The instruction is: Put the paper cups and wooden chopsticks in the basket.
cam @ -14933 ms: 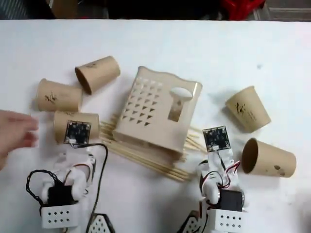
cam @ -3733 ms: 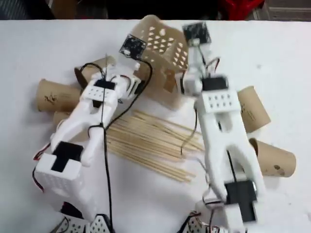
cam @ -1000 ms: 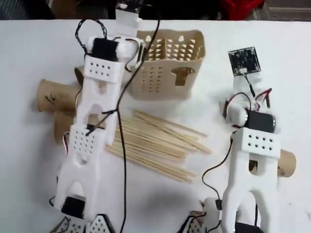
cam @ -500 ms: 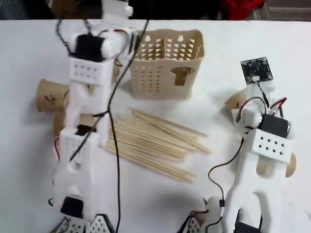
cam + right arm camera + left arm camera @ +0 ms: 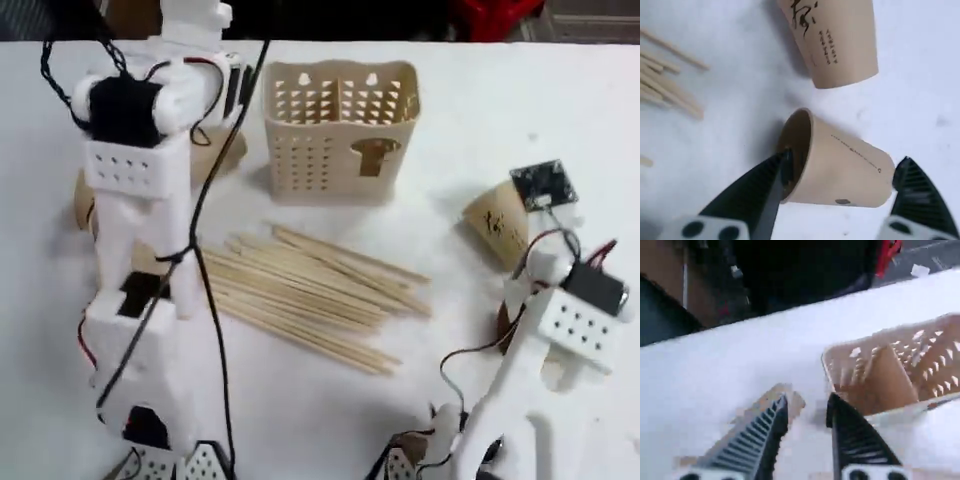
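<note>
1. Left tool (image 5: 807, 400), parted and empty, hovers just beside the one basket (image 5: 880, 375), upright at the tabletop's (image 5: 560, 100) back.
2. One chopstick pile (image 5: 310, 290) lies before the basket.
3. Right tool (image 5: 845, 160), wide open, straddles a lying paper cup (image 5: 850, 172) without gripping it; a second cup (image 5: 835, 40) lies near.

left arm (image 5: 140, 210) stretched forward, left fingers (image 5: 766, 442) narrowly parted, right fingers (image 5: 747, 200) spread wide

Chopsticks (image 5: 310, 295) before basket (image 5: 335, 160) (upright), cups (image 5: 497, 222) either side
</note>
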Controlling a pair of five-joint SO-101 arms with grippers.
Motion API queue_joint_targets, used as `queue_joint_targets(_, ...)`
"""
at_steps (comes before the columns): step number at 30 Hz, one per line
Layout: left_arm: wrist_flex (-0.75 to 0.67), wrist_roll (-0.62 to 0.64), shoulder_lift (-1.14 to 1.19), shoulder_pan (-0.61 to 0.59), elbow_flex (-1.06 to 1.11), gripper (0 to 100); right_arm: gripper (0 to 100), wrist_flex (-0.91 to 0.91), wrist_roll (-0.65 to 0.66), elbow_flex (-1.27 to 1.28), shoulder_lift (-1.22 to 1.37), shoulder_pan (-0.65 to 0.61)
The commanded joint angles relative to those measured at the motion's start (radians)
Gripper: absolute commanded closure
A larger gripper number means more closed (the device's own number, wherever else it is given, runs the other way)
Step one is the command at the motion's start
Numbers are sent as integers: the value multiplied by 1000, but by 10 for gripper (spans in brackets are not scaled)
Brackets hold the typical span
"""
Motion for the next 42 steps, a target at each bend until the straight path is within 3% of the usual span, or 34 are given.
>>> queue_joint_targets(1, 2, -91, -202, -12, 385, 860, 683, -35, 57, 150, -182, 13)
queue_joint_targets(6, -18, -160, -403, -41, 729, 860, 683, -151, 61, 358, -364, 8)
queue_joint_targets(11, -123, -221, -572, -36, 1059, 860, 683, -232, 63, 417, -328, 13)
queue_joint_targets(16, -362, -229, -720, -47, 1478, 860, 714, -298, 63, 416, -213, 27)
queue_joint_targets(20, -577, -229, -805, -47, 1797, 860, 815, -401, 66, 416, -119, 117)
queue_joint_targets(23, -733, -229, -843, -47, 1975, 860, 828, -479, 68, 416, -79, 199)
queue_joint_targets(28, -885, -227, -854, -36, 2131, 860, 837, -552, 69, 414, -68, 288)
queue_joint_targets(33, -970, -221, -854, -36, 2186, 860, 991, -555, 40, 368, -61, 325)
queue_joint_targets(38, -979, -219, -852, -36, 2191, 861, 981, -417, -43, 216, -70, 317)
queue_joint_targets(42, -980, -219, -852, -36, 2191, 861, 982, -234, -203, -57, -67, 271)
